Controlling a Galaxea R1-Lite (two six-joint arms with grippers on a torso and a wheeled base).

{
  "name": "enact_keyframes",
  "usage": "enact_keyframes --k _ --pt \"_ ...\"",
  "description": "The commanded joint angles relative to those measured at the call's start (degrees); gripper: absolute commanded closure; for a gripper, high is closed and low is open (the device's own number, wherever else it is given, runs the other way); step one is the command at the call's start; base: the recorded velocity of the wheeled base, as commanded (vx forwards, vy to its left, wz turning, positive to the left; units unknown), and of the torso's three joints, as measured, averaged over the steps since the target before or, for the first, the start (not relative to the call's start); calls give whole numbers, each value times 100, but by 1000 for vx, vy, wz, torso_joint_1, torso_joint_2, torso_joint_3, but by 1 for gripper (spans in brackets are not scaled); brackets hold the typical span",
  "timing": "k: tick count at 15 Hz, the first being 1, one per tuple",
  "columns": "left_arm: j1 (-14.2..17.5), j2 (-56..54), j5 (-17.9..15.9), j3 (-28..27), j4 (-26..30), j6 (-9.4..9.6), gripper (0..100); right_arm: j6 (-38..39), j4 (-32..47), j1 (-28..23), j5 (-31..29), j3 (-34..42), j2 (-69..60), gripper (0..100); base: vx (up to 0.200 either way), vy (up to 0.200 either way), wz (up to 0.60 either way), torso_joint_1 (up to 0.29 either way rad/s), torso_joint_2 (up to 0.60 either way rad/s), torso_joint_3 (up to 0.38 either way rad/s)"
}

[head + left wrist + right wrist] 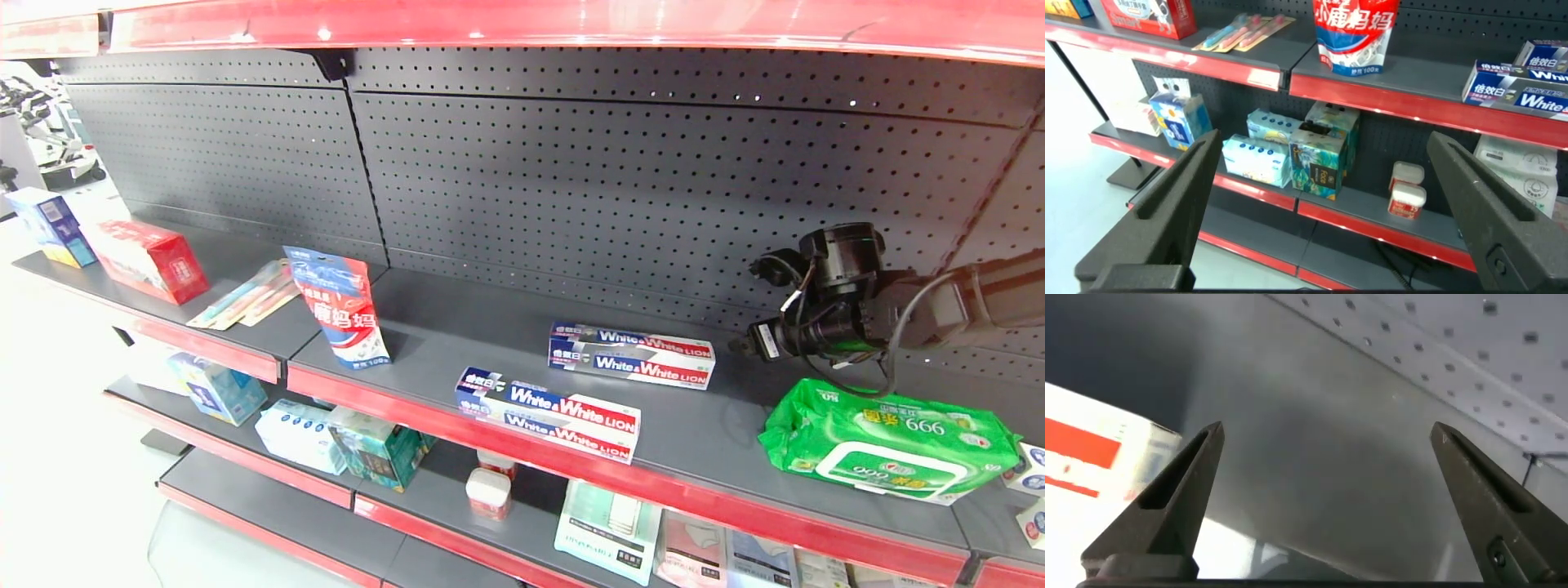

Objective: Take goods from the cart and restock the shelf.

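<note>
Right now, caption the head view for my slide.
Open right gripper hovers above the shelf beside the rear toothpaste box, behind a green wipes pack.

Light is glinting on a glossy red top fascia (522,24) above a dark grey perforated metal back panel (620,163); a pale smooth floor (57,490) is showing below.

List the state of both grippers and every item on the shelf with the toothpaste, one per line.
Left gripper: open, empty.
Right gripper: open, empty.
Green wipes pack: lying flat, flap closed.
Front toothpaste box: lying flat at the shelf front edge, closed.
Rear toothpaste box: lying flat, closed.
Red and blue pouch: standing upright.
Toothbrush packs: lying flat.
Red box: closed.
</note>
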Motion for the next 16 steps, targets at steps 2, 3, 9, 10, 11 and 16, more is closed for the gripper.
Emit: enact_keyframes --k 2,3,9,10,11,16 --pt "-1 0 4 0 -1 0 0 -186 -6 -38 -2 78 13 0 0 0 0 0 0 0" --pt "-1 0 4 0 -1 0 0 -186 -6 -20 7 87 13 0 0 0 0 0 0 0" --pt "-1 0 4 0 -1 0 0 -133 -6 217 51 166 13 0 0 0 0 0 0 0" --pt "-1 0 4 0 -1 0 0 -116 -6 270 51 158 22 0 0 0 0 0 0 0" --pt "8 0 4 0 -10 0 0 -98 -15 314 60 140 39 0 0 0 0 0 0 0" --pt "8 0 4 0 -1 0 0 16 -15 454 69 122 57 0 0 0 0 0 0 0"
